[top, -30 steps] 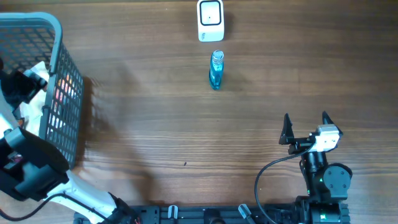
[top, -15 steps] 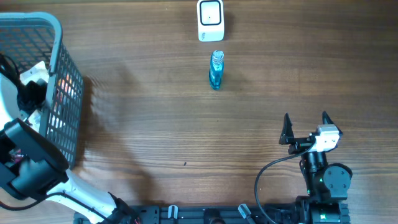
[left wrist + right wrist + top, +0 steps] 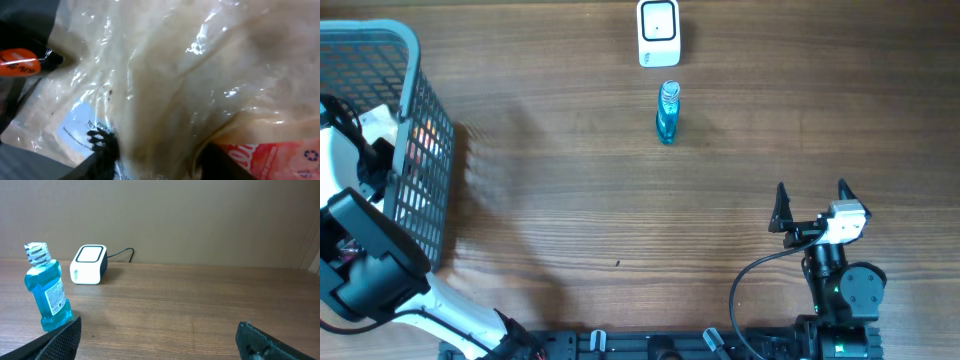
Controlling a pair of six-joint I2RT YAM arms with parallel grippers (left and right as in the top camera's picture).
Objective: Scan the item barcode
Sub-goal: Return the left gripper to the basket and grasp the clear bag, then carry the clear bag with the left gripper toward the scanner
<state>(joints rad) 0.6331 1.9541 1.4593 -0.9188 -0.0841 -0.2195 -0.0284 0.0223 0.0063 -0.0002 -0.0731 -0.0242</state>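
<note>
My left gripper (image 3: 367,163) is down inside the grey mesh basket (image 3: 413,55) at the table's left edge. In the left wrist view a crinkled clear bag of tan contents (image 3: 190,75) fills the frame. It carries a pale blue label (image 3: 80,127) at the lower left. My left gripper (image 3: 157,157) is closing on a fold of this bag, one black finger on each side. The white barcode scanner (image 3: 658,32) stands at the table's far middle. My right gripper (image 3: 810,197) rests open near the front right, nothing between its fingers.
A blue mouthwash bottle (image 3: 667,112) stands upright just in front of the scanner, also in the right wrist view as the bottle (image 3: 47,292) left of the scanner (image 3: 89,264). A red packet (image 3: 272,157) and an orange item (image 3: 17,61) lie beside the bag in the basket.
My left arm has pushed lower into the basket and its jaws have narrowed from wide open onto the bag. The right arm, bottle and scanner have not moved.
</note>
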